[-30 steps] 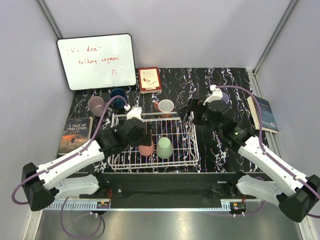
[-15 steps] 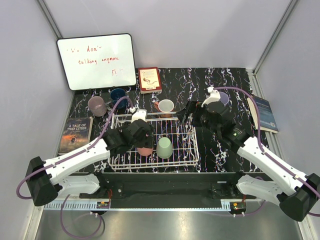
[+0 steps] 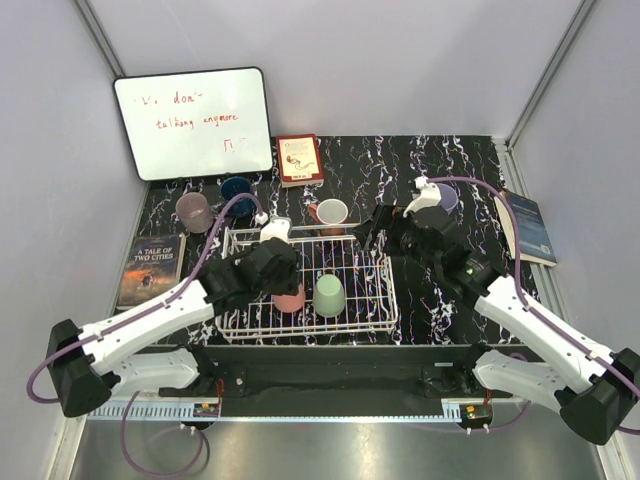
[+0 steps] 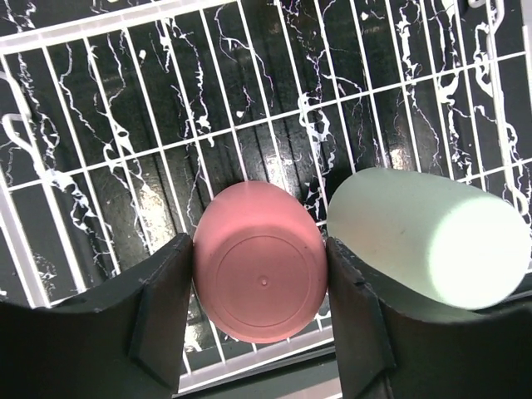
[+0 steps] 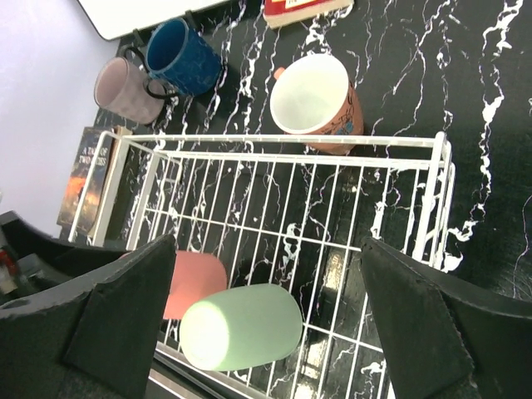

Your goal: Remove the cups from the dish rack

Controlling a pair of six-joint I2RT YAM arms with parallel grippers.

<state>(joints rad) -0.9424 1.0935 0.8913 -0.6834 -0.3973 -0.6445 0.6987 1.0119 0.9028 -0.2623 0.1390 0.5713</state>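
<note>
The white wire dish rack holds two upside-down cups: a pink cup and a light green cup to its right. My left gripper is over the rack's front part, its fingers pressed against both sides of the pink cup. My right gripper hovers wide open above the rack's right rear corner, holding nothing. Outside the rack stand a terracotta cup, a dark blue cup, a mauve cup and a lavender cup, the last partly hidden by the right arm.
A whiteboard leans at the back left, with a red book beside it. Another book lies left of the rack and a third at the right table edge. Grey walls enclose the table.
My left gripper has come down over the pink cup and its fingers have closed from wide open onto the cup's sides. The right arm has barely shifted.
</note>
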